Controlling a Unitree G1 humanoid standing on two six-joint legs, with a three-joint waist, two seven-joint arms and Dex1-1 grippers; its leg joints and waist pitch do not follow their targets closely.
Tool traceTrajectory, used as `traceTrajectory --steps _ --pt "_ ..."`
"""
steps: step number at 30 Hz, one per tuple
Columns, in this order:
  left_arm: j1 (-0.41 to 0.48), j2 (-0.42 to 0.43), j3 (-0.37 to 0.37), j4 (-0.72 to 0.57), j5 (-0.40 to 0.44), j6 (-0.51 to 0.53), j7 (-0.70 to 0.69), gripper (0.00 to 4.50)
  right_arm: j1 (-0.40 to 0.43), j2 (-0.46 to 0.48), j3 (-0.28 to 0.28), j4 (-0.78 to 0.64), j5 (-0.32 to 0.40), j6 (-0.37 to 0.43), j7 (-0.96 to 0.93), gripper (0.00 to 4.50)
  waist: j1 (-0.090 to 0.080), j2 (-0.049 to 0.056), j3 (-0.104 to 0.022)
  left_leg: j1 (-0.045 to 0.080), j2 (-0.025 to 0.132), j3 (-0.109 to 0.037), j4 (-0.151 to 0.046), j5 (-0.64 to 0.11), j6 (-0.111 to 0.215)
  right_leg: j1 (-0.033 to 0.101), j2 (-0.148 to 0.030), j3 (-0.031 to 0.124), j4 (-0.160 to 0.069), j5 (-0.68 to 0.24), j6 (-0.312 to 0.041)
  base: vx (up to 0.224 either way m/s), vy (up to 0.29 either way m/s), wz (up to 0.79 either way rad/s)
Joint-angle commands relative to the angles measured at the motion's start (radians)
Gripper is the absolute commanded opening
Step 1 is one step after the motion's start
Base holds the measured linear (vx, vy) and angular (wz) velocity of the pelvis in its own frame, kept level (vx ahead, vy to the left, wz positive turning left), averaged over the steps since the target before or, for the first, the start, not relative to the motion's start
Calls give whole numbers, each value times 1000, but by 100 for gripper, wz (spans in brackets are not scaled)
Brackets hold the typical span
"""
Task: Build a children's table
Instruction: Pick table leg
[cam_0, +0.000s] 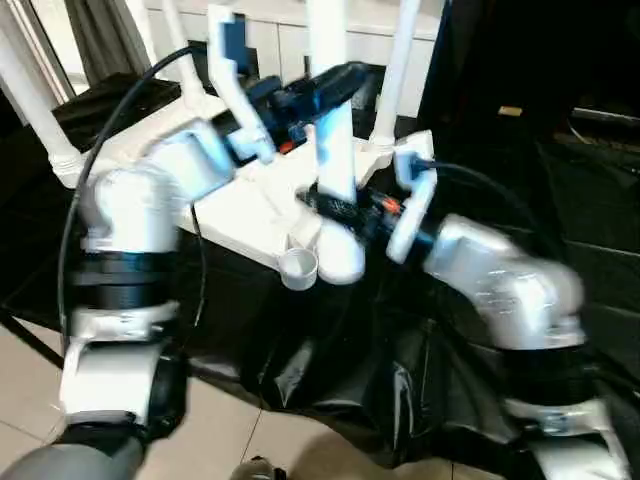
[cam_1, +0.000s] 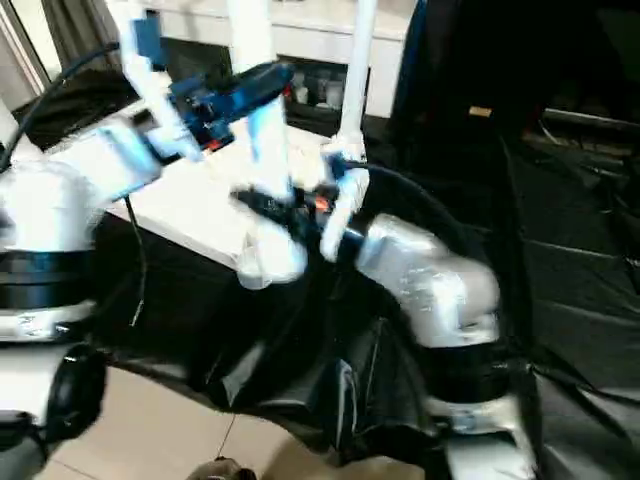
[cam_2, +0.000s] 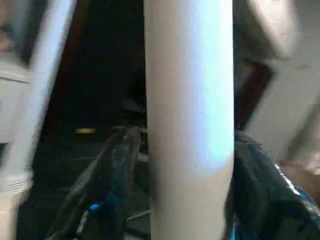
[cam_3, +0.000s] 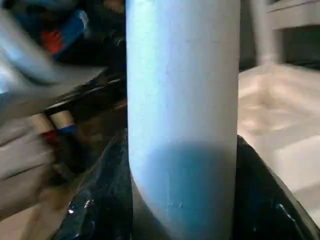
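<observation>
The children's table top (cam_0: 250, 205) lies underside up on the black-draped work table. Three white legs (cam_0: 397, 60) stand upright in its sockets. A fourth white leg (cam_0: 335, 150) is held nearly upright, its rounded lower end just right of the front corner socket (cam_0: 297, 265). My right gripper (cam_0: 345, 208) is shut on this leg low down, and the tube (cam_3: 182, 100) sits tight between its fingers. My left gripper (cam_0: 335, 88) surrounds the leg (cam_2: 190, 125) higher up, open, with a thin gap beside one finger (cam_2: 117, 170).
Black cloth (cam_0: 330, 390) hangs over the work table's front edge onto a tiled floor (cam_0: 200, 440). White cabinets (cam_0: 290, 40) stand behind the table. Dark draped surfaces (cam_1: 580, 200) lie to the right. Cables run from both wrists.
</observation>
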Motion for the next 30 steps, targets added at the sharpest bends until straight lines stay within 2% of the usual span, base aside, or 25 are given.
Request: traceTrajectory --steps 1,2,3,5,7,8,9,10,13,17,18,19,21,22,25,27,30 --pt "37 -12 -39 -5 74 -15 72 305 -21 47 9 -6 -52 -83 -97 186 -1 14 -88 15 66 -36 -75 -93 -49 59 -98 60 -69 -21 -162 0 0 0" --pt "37 -12 -39 -5 74 -15 72 305 -21 47 9 -6 -52 -83 -97 186 -3 13 -86 15 65 -34 -76 -96 -49 56 -97 60 -72 -20 -163 0 0 0" --pt "37 -12 -39 -5 74 -15 72 307 -21 47 9 -6 -52 -83 -97 186 -2 12 -88 16 62 -33 -74 -94 -46 61 -97 60 -70 -12 -166 0 0 0" --pt "48 -40 -59 -13 121 -45 135 307 -27 50 70 13 -164 -160 -168 186 -3 14 -89 15 63 -34 -74 -87 -44 60 -94 59 -68 9 -162 0 0 0" --pt "48 -41 -59 -13 121 -45 136 307 -27 50 70 13 -165 -161 -169 186 -4 13 -87 14 62 -33 -75 -92 -51 60 -96 59 -69 10 -161 0 0 0" --pt "46 -62 -66 -8 155 -73 184 307 -29 43 117 32 -252 -218 -213 186 -6 10 -86 13 62 -32 -74 -97 -57 59 -94 60 -72 -3 -154 0 0 0" --pt "44 -79 -71 -2 184 -96 224 307 -29 38 153 46 -318 -262 -244 186 -4 12 -86 16 62 -32 -73 -102 -56 60 -97 61 -72 -9 -153 0 0 0" --pt "42 -92 -72 6 205 -115 255 307 -28 35 175 59 -369 -294 -274 186 -6 9 -84 12 62 -33 -75 -103 -60 60 -95 61 -74 -17 -145 0 0 0" --pt "29 -109 -63 35 251 -153 331 307 -24 10 245 85 -498 -354 -346 185 -8 9 -85 13 60 -34 -74 -100 -59 61 -92 61 -74 -23 -131 0 0 0" --pt "20 -112 -38 46 256 -167 366 307 -17 3 262 95 -536 -377 -375 185 -8 10 -85 14 60 -34 -74 -114 -46 61 -93 62 -73 -17 -134 0 0 0" --pt "12 -118 -8 49 247 -174 393 307 -11 0 268 104 -557 -397 -392 185 -8 15 -86 14 61 -35 -72 -114 -43 59 -92 62 -70 -4 -139 0 0 0" --pt "12 -118 -8 49 247 -174 393 307 -11 0 268 104 -557 -397 -392 185 -9 12 -86 14 61 -35 -72 -114 -43 59 -91 61 -70 7 -145 0 0 0" --pt "6 -146 40 45 229 -184 446 307 -2 4 269 129 -599 -439 -423 185 -10 14 -85 14 61 -34 -71 -119 -40 59 -91 61 -69 16 -155 0 0 0" --pt "5 -152 46 43 227 -186 456 280 -1 5 269 134 -606 -447 -429 185 -10 11 -86 14 60 -33 -70 -117 -38 61 -92 61 -70 21 -160 0 0 0" --pt "3 -191 91 44 190 -190 508 270 3 13 263 148 -627 -468 -455 185 -10 13 -85 13 59 -33 -69 -116 -30 61 -92 61 -70 20 -168 0 0 0" --pt "5 -205 106 46 169 -191 521 237 4 15 259 150 -629 -468 -459 185 -10 10 -86 13 59 -33 -68 -111 -20 63 -90 61 -68 32 -167 0 0 0" --pt "10 -215 110 44 162 -192 536 231 5 17 253 152 -635 -472 -467 185 -10 9 -86 13 58 -33 -67 -106 -7 62 -89 61 -69 37 -166 0 0 0"
